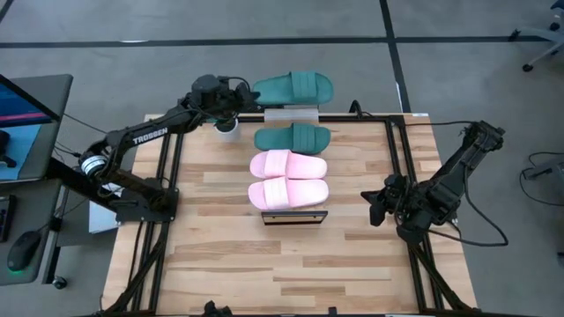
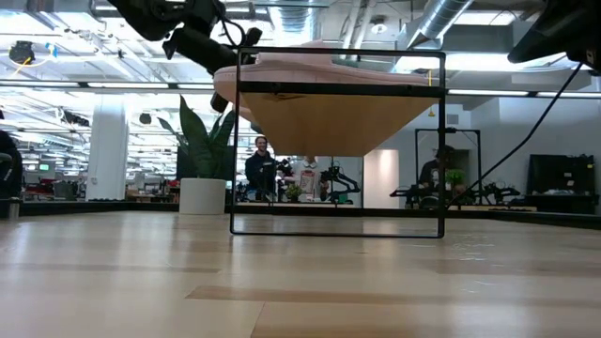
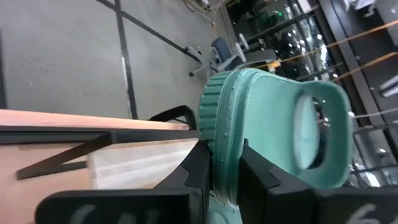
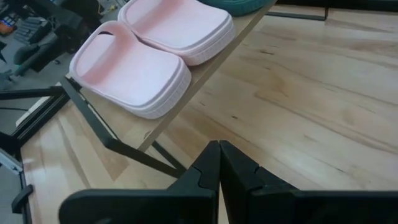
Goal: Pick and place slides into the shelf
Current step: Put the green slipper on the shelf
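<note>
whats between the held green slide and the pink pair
The other green slide, lying on the shelf between the held green slide and the pink pair; the high view shows it.

My high camera looks straight down on the whole table (image 1: 291,264) and both my arms. My low camera sits at tabletop level, facing across the boards through the shelf (image 2: 338,141) into the room behind. My left wrist camera rides close against a green slide (image 3: 267,130). My right wrist camera looks over the pink slides (image 4: 155,56), which the high view shares.
</note>
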